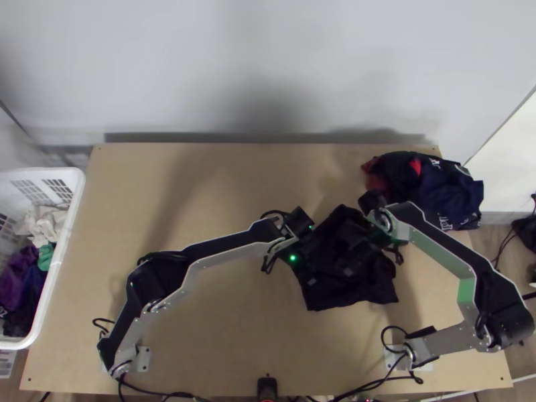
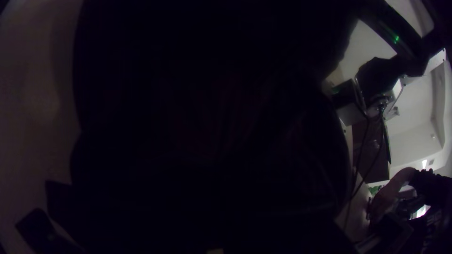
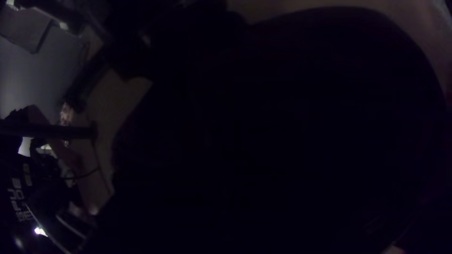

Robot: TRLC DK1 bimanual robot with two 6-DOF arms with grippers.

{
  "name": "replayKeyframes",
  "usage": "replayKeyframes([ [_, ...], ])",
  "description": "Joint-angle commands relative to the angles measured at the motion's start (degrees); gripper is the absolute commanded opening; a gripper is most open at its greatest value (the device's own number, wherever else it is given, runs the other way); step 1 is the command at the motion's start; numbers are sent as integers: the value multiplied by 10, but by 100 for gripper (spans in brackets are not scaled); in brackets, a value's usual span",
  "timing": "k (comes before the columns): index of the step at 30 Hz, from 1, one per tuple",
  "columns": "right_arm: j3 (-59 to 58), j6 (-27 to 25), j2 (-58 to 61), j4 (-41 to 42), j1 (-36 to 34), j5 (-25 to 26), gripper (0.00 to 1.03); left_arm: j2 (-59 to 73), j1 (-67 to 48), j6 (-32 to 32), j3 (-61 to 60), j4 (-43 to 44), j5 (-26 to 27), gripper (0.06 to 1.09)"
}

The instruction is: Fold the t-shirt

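The black t-shirt (image 1: 368,285) lies bunched right of the table's middle, its lower edge spread toward the near side; how it is folded, I cannot tell. My left gripper (image 1: 305,251) is low over the shirt's left side. My right gripper (image 1: 362,241) is over its upper right part, close to the left one. Dark cloth (image 2: 212,117) takes up most of the left wrist view, and the shirt (image 3: 282,127) is a large dark mass in the right wrist view. Any hold on the fabric is lost in the dark.
A heap of dark and red clothes (image 1: 429,187) lies at the table's back right corner. A white laundry basket (image 1: 75,201) with clothes stands along the left edge. Bare wood (image 1: 221,181) stretches over the table's left and back. A person's forearm (image 2: 388,193) appears beyond the table.
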Motion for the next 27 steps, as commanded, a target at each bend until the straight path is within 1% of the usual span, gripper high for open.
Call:
replayKeyframes([
  [1, -8, 4, 0, 61, -31, 90, 3, 1, 0, 4, 1, -1, -1, 20],
  [6, 2, 4, -26, 80, -88, 122, 3, 12, -5, 5, 10, -1, -1, 20],
  [8, 3, -9, -33, 80, -118, 129, 3, 13, -4, 5, 15, -2, -1, 20],
  [17, -7, -113, -39, 79, -288, 147, 3, 17, 1, 7, 19, -9, -1, 20],
  [24, 39, -121, -43, 72, -372, 146, 3, 15, 2, 6, 21, -9, -1, 20],
  [27, 72, -129, -43, 29, -392, 129, 3, 5, 10, 3, 24, -8, 2, 20],
])
